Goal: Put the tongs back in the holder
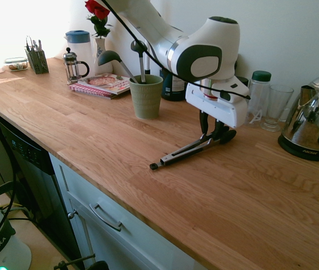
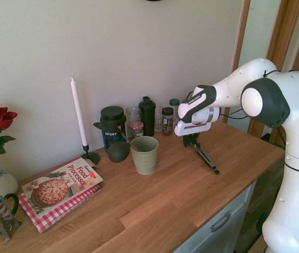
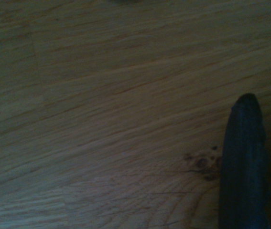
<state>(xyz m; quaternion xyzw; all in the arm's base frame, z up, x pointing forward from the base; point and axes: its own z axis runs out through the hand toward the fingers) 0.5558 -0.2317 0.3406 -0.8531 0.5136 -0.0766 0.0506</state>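
Observation:
The silver tongs (image 1: 184,153) (image 2: 206,158) lie flat on the wooden counter (image 1: 91,135), their black tip pointing to the counter's front edge. My gripper (image 1: 212,134) (image 2: 192,141) stands straight down over their black handle end. Its fingers sit on either side of that end and close against it. The ribbed sage-green holder (image 1: 147,97) (image 2: 144,155) stands upright a short way from the tongs, beside the arm. A dark ladle (image 1: 109,56) and another dark utensil stick out of it. In the wrist view a dark rounded shape (image 3: 243,167) rises over blurred wood.
A steel kettle (image 1: 314,126) and a clear glass (image 1: 275,107) stand to the right of the gripper. Bottles and jars (image 2: 147,116) line the wall. A cookbook (image 2: 59,190), a French press (image 1: 73,66), a white candle (image 2: 78,113) and a rose vase are beyond the holder.

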